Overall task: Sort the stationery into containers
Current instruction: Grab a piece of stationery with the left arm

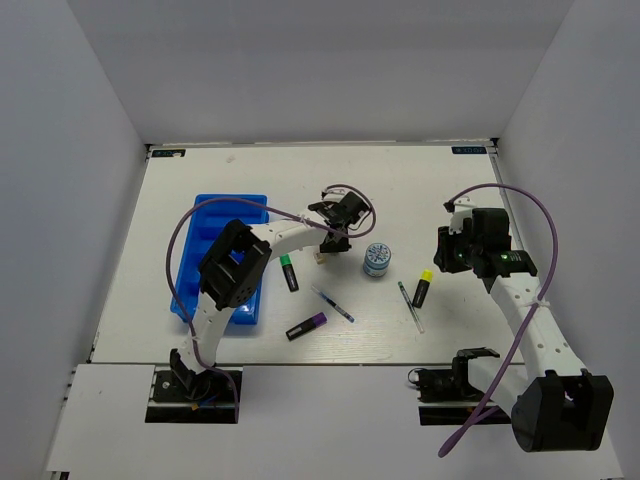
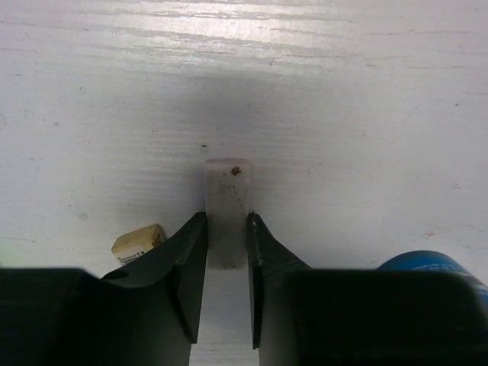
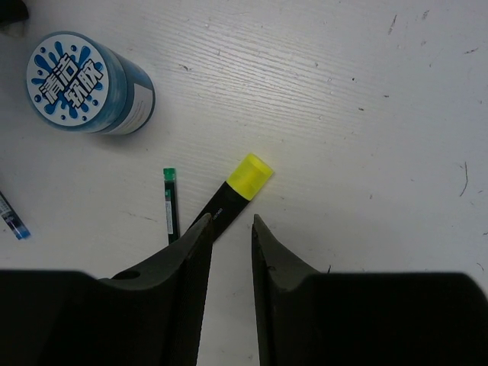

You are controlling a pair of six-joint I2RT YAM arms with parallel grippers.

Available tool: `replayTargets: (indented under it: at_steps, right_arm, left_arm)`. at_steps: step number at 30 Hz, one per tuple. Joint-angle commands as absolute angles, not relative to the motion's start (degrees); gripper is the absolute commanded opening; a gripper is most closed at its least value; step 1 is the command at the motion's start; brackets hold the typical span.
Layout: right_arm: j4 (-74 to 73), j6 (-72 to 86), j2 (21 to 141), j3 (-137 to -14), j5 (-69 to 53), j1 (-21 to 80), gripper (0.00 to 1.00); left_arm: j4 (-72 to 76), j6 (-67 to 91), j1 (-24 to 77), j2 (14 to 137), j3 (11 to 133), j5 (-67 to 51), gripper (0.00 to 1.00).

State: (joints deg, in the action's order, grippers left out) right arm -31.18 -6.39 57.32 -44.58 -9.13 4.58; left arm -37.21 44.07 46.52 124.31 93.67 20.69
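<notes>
**Left hand.** The left hand (image 2: 227, 223) stands just left of the round blue-white tin (image 1: 377, 259). Its fingers (image 2: 187, 255) are closed against the two long sides of a pale eraser (image 2: 227, 187). The eraser lies flat on the white surface (image 1: 250, 175), and its far end projects past the fingertips. In the left wrist view the rim of the tin shows at the lower right corner.

**Right hand.** The right hand (image 3: 231, 225) hangs to the right of the tin. Its fingers are apart by a narrow gap, and only bare surface shows between them. The yellow-capped highlighter (image 3: 240, 183) lies just beyond the fingertips, cap pointing away from the hand. Its black barrel runs under the left finger.

**Surroundings.**
- A second eraser (image 2: 137, 242), tan and smaller, lies farther from the tin, just outside the left hand's finger.
- A thin green-tipped pen (image 3: 169, 202) lies between the tin and the yellow-capped highlighter, beside the barrel.
- A green-capped highlighter (image 1: 289, 272) lies left of the tin.
- A blue-tipped pen (image 1: 332, 303) lies nearer the arm bases than the tin and to its left.
- A purple-capped highlighter (image 1: 307, 326) lies beyond that pen, farther from the tin.
- The blue tray (image 1: 235, 210) lies well to the left of the tin. The left arm crosses over it.

**Appearance.** The clamped eraser is an off-white rectangular block with a brown speck near its far end. The tin stands upright, with blue splash markings on its white lid.
</notes>
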Motion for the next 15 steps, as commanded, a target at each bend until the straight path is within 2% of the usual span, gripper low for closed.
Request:
replayTargets:
  at_steps: [1, 2, 3, 6, 12, 15]
  right_arm:
    - [-30.76, -6.15, 56.69, -47.02, -9.32, 4.48, 0.31]
    - [-30.76, -6.07, 56.52, -47.02, -9.40, 4.66, 0.31]
    - [-30.76, -5.98, 56.51, -47.02, -9.40, 4.66, 0.31]
    - [-30.67, -5.98, 56.25, -46.93, -9.58, 4.66, 0.32]
    - [-30.67, -6.33, 56.25, -46.76, -9.76, 4.74, 0.37]
    - [-30.59, -6.59, 56.25, -46.76, -9.76, 4.66, 0.37]
  left_arm:
    - [-37.18, 44.74, 46.58, 125.95, 94.13, 21.88, 0.32]
    - [-37.26, 44.74, 46.67, 126.03, 94.04, 22.15, 0.27]
    - [-37.18, 44.04, 46.58, 125.60, 93.69, 22.24, 0.19]
    - [-36.48, 41.05, 46.58, 123.75, 93.69, 22.94, 0.09]
    - [-40.42, 30.33, 45.53, 116.82, 101.07, 25.04, 0.06]
    - [-41.83, 27.17, 42.81, 110.23, 100.02, 26.54, 0.06]
